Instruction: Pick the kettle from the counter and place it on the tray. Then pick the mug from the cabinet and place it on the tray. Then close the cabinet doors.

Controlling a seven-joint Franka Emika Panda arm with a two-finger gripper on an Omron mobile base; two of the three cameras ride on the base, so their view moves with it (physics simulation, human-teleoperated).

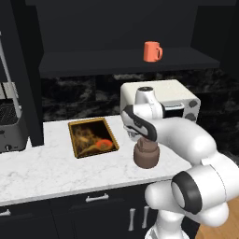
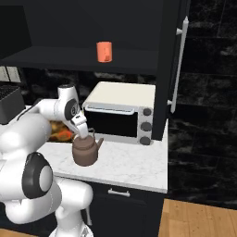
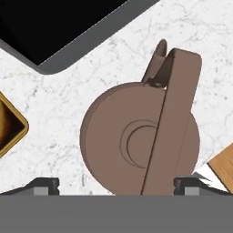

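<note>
The brown kettle [image 1: 146,157] [image 2: 85,152] stands on the marble counter [image 1: 51,172], right of the tray [image 1: 92,137]. My gripper [image 2: 85,135] [image 1: 141,140] hangs straight above the kettle, just over its arched handle. In the hand view the kettle [image 3: 136,145] is seen from above, and the gripper [image 3: 117,185] is open, with one fingertip [image 3: 44,184] on either side of the handle and nothing held. A corner of the tray [image 3: 9,127] shows at the left edge there. The orange mug [image 1: 152,51] [image 2: 104,52] stands on the open cabinet's shelf [image 1: 126,63].
A white toaster oven [image 1: 163,100] [image 2: 120,113] stands on the counter right behind the kettle. The cabinet door [image 2: 173,60] with its silver bar handle stands open on the right, and another open door [image 1: 25,70] hangs at the left. The counter's right end drops to a wooden floor [image 2: 199,217].
</note>
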